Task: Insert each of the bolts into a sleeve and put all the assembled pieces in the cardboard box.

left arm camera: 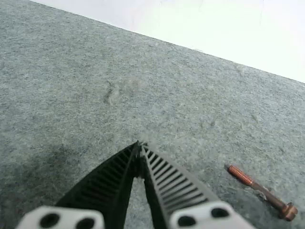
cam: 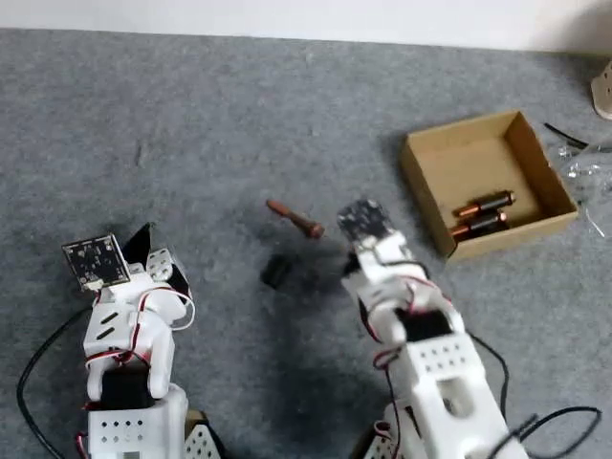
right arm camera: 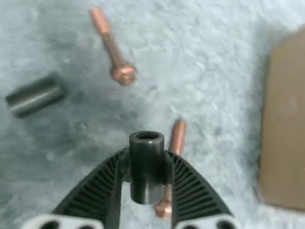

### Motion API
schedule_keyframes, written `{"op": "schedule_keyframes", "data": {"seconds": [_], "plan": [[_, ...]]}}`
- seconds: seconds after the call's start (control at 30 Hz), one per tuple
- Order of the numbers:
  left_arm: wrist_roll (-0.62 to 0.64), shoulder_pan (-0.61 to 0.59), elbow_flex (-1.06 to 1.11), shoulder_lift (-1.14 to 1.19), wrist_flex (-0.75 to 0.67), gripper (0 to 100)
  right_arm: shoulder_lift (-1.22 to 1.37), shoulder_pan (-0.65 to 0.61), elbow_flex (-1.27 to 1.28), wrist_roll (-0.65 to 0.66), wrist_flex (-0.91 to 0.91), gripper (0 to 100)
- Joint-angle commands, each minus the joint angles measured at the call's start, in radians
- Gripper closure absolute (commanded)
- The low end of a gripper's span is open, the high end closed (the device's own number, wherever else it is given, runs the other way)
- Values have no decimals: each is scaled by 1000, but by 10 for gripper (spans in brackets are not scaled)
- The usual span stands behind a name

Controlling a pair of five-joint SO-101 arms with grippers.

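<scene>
My right gripper is shut on a black sleeve, held upright just above the carpet. One copper bolt lies on the carpet right behind that sleeve. A second copper bolt lies farther out, with a loose black sleeve beside it. The cardboard box at the right holds two assembled pieces side by side. My left gripper is shut on nothing over bare carpet at the left, well away from the second bolt.
Grey carpet covers the table. Clear plastic scraps and a black wire lie beyond the box's right side. A pale object sits at the far right edge. A white wall rises beyond the carpet's far edge.
</scene>
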Motion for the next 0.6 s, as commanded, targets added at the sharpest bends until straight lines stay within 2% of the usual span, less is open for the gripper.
{"op": "schedule_keyframes", "data": {"seconds": [0.0, 0.13, 0.37, 0.47, 0.57], "plan": [[-17, -15, 22, -10, -3, 989, -197, 64, 81, -40, -28, 994], [-17, -15, 22, -8, -3, 989, -395, 84, 203, -37, 31, 994], [-17, -15, 22, -8, -3, 989, -705, 87, 263, -35, 318, 994], [-17, -18, 21, -10, 3, 989, -835, 127, 266, -35, 430, 994], [-26, -31, -38, -4, 104, 989, -849, 179, 275, -35, 456, 994]]}}
